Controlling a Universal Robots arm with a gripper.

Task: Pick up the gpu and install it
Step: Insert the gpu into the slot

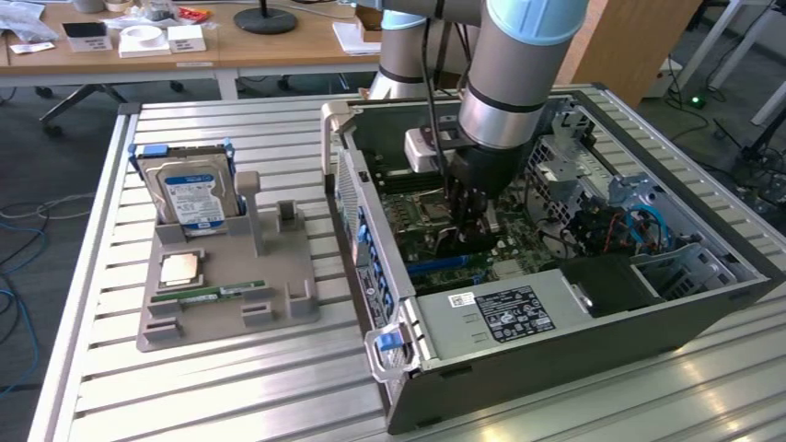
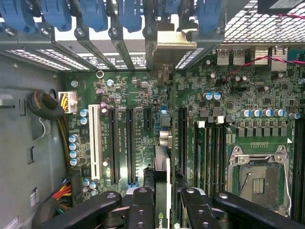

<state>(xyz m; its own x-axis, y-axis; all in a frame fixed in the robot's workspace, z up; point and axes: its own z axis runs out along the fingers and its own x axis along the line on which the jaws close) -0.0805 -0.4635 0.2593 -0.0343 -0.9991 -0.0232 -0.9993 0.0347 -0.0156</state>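
Little text sharp enough to transcribe. Hard drive point(image 1: 190, 198): blue-and-white label, print unreadable. Computer case point(image 1: 687, 304): black label point(image 1: 506, 313) with white print and symbols, small white sticker point(image 1: 459, 299) just beside it, neither readable. Wrist view: white printed label point(image 2: 136, 59) beside the motherboard point(image 2: 143, 95), characters too small; green mark on the gpu point(image 2: 162, 191), with "NVIDIA" readable.

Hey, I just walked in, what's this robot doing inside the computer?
The arm is reaching down into the open PC case. Its gripper has its jaws shut on the gpu, held edge-on over the motherboard, in line with the long expansion slots. Whether the card is seated in a slot cannot be told. Outside the case, a hard drive and a RAM stick sit in a grey holder.
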